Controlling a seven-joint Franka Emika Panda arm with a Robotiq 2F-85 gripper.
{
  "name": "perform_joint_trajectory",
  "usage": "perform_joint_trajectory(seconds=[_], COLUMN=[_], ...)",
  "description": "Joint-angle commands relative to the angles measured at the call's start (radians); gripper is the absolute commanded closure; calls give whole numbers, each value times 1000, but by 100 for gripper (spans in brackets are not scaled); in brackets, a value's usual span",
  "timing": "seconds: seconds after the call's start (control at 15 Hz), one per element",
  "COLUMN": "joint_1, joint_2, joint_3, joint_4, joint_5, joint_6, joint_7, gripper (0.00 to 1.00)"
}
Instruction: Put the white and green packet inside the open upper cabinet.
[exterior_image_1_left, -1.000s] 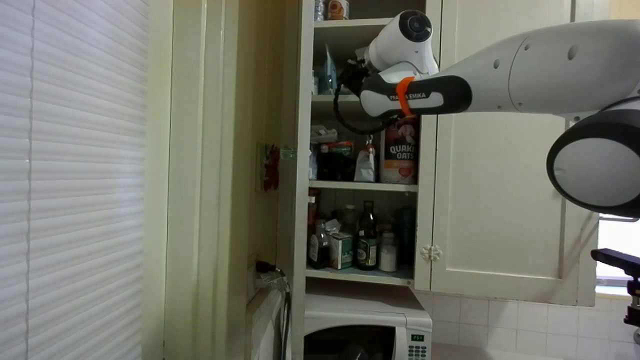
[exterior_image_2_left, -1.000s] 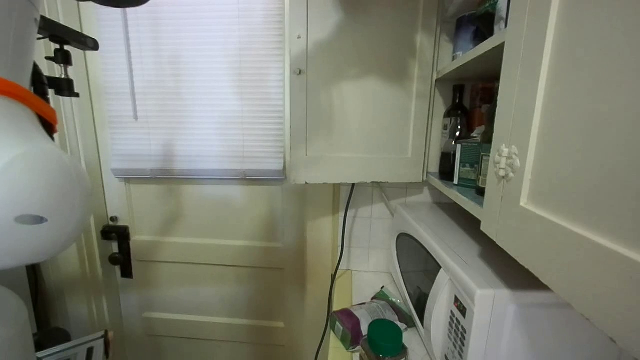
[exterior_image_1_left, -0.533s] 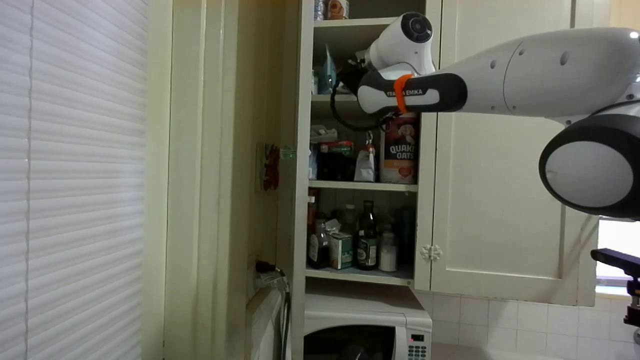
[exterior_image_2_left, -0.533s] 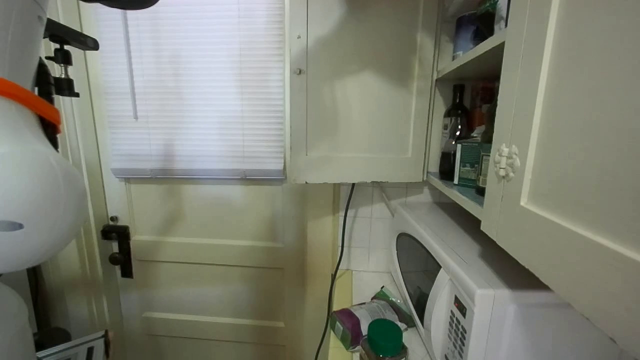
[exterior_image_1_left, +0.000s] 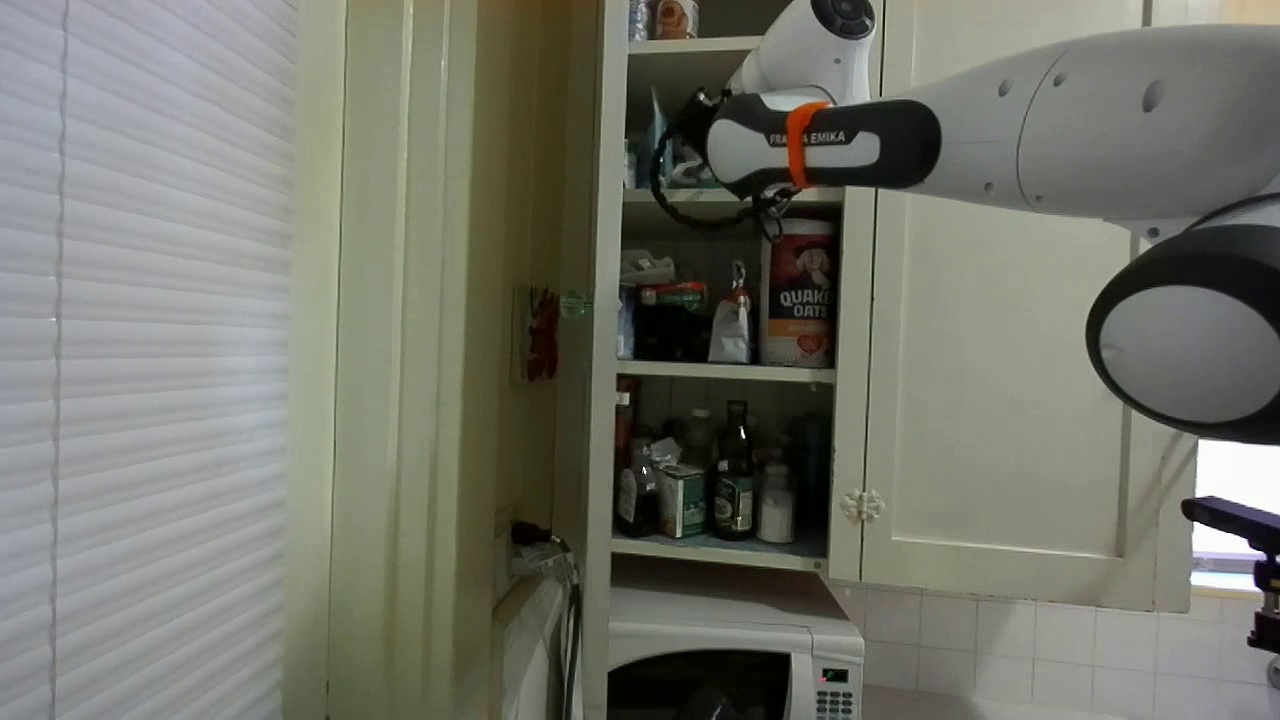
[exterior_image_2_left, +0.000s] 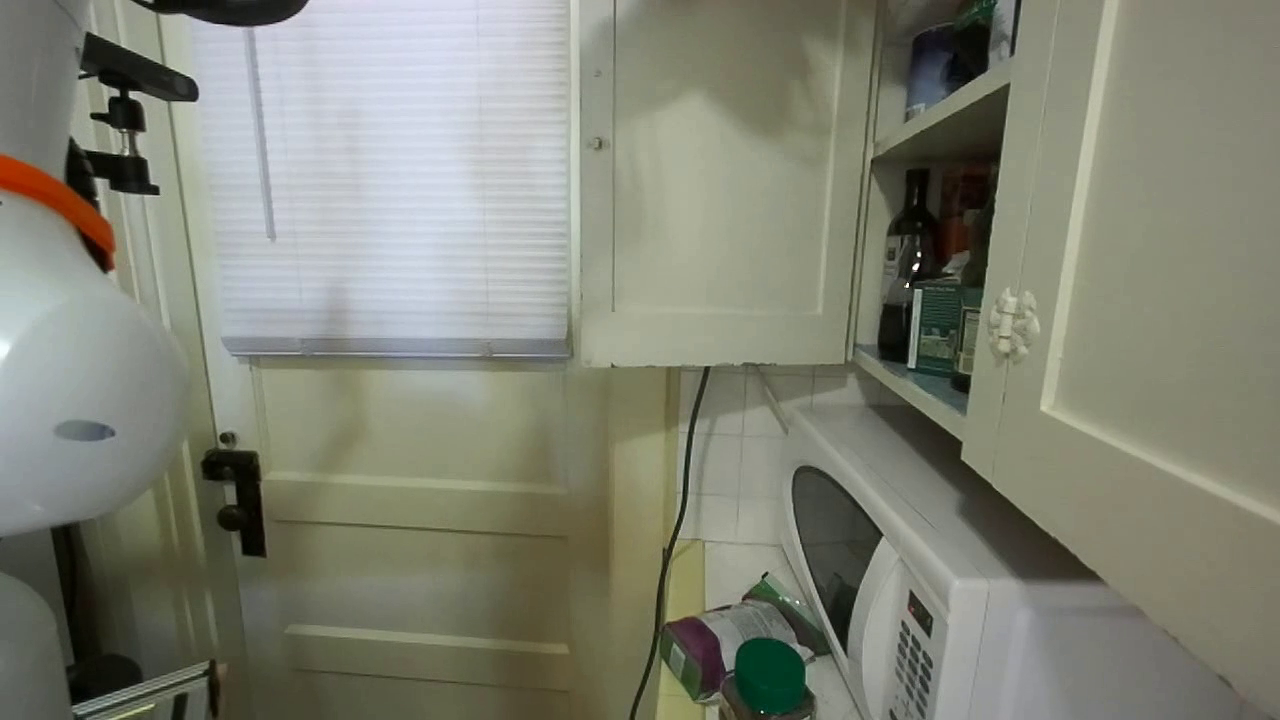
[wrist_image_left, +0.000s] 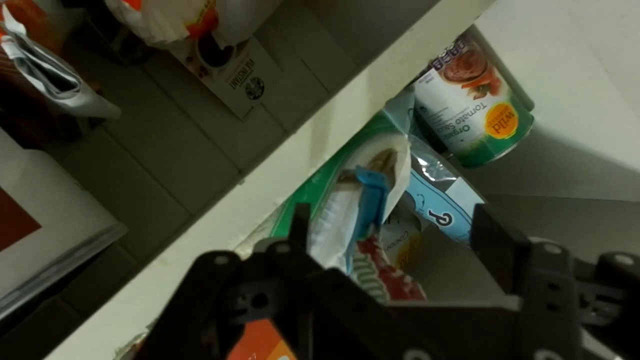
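The open upper cabinet shows its shelves of goods in both exterior views. In the wrist view my gripper stands open at a shelf edge, its fingers wide apart. The white and green packet, with a blue clip, is on that shelf between the fingers, close by the left one; whether they touch I cannot tell. Its lower part is hidden behind the gripper. A whitish bit of packet appears under the wrist in an exterior view, where the arm covers the fingertips.
Beside the packet are a red and green pack, a blue packet and a tomato sauce can. The shelf edge runs close by the left finger. Below are an oats canister and a white microwave.
In an exterior view the wrist and forearm have risen over the last half second. More of the whitish packet on the shelf and of the oats canister is uncovered beneath them.
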Motion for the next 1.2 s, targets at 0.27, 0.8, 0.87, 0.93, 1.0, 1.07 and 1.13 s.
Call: perform_joint_trajectory(seconds=[0.27,0.8,0.87,0.93,1.0,1.07,1.13], joint_1=[224,560,609,667,724,787,855], joint_2=[-38,125,148,172,196,221,249], joint_3=[-276,-422,-451,-491,-529,-573,-620], joint_4=[-13,-26,-23,-28,-28,-29,-27], joint_5=[74,74,69,69,64,58,56], joint_6=[-208,-506,-549,-585,-623,-660,-692], joint_7=[-101,-296,-318,-331,-346,-361,-371], gripper=[0,0,0,0,0,0,0])
